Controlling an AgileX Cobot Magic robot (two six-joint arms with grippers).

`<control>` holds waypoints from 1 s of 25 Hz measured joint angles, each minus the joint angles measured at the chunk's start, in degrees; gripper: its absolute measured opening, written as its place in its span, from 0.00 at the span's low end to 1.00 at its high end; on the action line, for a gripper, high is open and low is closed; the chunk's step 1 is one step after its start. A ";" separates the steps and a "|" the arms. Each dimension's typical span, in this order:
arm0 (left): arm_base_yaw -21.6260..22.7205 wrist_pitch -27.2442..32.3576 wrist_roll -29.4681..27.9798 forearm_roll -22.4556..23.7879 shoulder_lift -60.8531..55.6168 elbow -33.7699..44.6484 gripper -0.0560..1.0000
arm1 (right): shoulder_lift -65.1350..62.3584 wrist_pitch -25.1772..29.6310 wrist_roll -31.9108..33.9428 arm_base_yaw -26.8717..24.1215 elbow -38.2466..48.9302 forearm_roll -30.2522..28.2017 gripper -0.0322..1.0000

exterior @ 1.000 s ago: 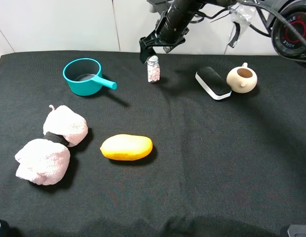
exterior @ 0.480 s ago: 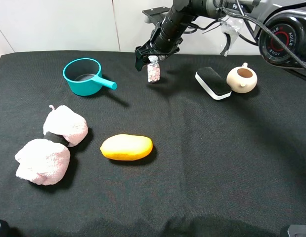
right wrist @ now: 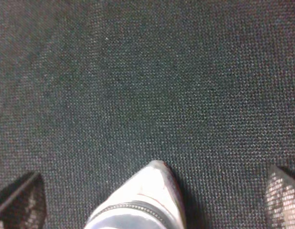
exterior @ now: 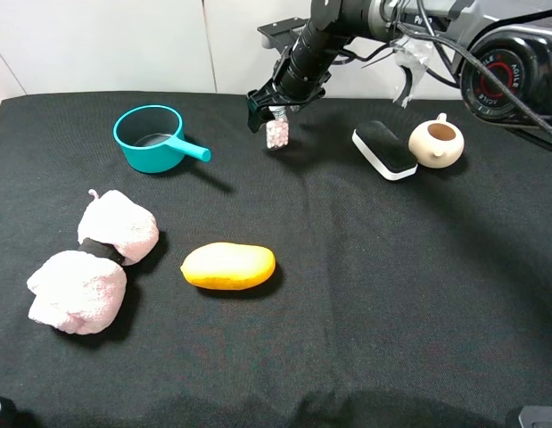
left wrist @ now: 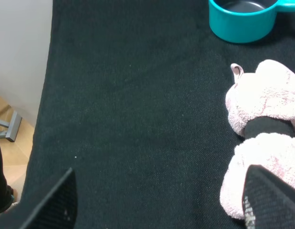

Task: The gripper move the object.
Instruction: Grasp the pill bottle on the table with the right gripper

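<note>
A small clear bottle of pink pills (exterior: 276, 135) stands upright on the black cloth at the back middle. My right gripper (exterior: 270, 101) reaches in from the back right and is open, its two fingers either side of the bottle's top and not touching it. In the right wrist view the bottle's pale top (right wrist: 140, 202) sits between the two fingertips (right wrist: 21, 200), well apart from both. My left gripper (left wrist: 159, 205) is open and empty, high above the cloth's left side.
A teal scoop cup (exterior: 151, 137) stands at the back left. Two pink towel bundles (exterior: 118, 226) (exterior: 77, 292) lie at the left. A yellow mango-shaped object (exterior: 228, 266) lies in the middle. A black-and-white eraser (exterior: 384, 149) and a beige teapot (exterior: 436, 143) sit at the back right.
My right gripper has come down over the pill bottle, from above and behind it to straddling its top. The bottle has not moved. The left arm is not visible in the earlier frames.
</note>
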 joint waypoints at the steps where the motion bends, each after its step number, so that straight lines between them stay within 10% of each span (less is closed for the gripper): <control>1: 0.00 0.00 0.00 0.00 0.00 0.00 0.78 | 0.12 0.00 0.00 0.00 0.00 0.00 0.70; 25: 0.00 0.00 0.00 0.00 0.00 0.00 0.78 | 2.78 -0.35 0.11 0.00 -0.05 -2.60 0.70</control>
